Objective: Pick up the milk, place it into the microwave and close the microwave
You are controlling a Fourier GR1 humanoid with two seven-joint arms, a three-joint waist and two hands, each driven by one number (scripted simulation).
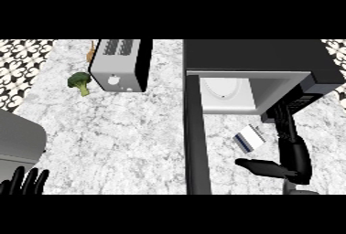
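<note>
Right robot hand (289, 151) reaches forward over the tabletop (121, 132) in front of the open microwave (260, 61), its fingers stretched out straight toward the oven's lower front edge and its thumb splayed off to the left. It is released and grasps nothing.

The milk (249, 139) is a small carton lying on the tabletop just left of that hand, in the gap between the fingers and the swung-out microwave door (194, 137). It sits near the hand but apart from it; whether the thumb is level with it or lower I cannot tell. The carton's long axis runs on a diagonal, from lower left up to upper right, so it is skewed against the line of the fingers, which point nearly straight away from the robot.

That is the relation the next move hangs on: the milk lies to the left of the right robot hand and slightly short of its fingertips, so the hand looks to have overshot and would need to draw back and shift left, turning to close across the carton's narrow sides.

The left robot hand (24, 181) rests open at the lower left edge of the view, fingers up, well apart from the carton and cut off from it by the door. The right one is plainly the nearer. The microwave cavity, with its white plate (223, 89), lies just beyond the milk.
</note>
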